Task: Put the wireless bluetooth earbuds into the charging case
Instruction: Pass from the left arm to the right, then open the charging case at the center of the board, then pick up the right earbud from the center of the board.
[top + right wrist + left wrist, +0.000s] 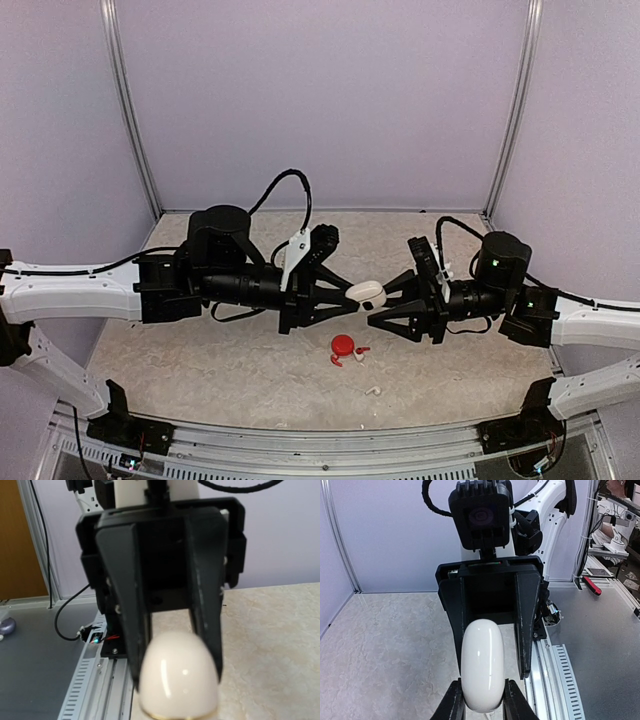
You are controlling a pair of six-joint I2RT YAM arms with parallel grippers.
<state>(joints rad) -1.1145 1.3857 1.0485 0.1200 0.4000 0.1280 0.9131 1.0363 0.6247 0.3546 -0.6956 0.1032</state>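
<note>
A white charging case (pixel 366 293) hangs in the air between both grippers, above the table's middle. My left gripper (pixel 350 297) is shut on its near end, and the left wrist view shows the fingertips (pixel 454 706) pressing both sides of the case (pixel 482 665). My right gripper (pixel 378 305) faces it with its fingers (pixel 526 640) spread either side of the case's far end, open. In the right wrist view the case (pixel 179 675) fills the bottom, blurred, and my own fingers are out of frame. A tiny white earbud (pixel 372 390) lies on the table.
A small red case (pixel 343 346) lies on the marble-patterned table (pixel 200 370) below the grippers, with a red earbud (pixel 359 352) beside it. White walls close the back and sides. A metal rail (pixel 330 440) runs along the near edge.
</note>
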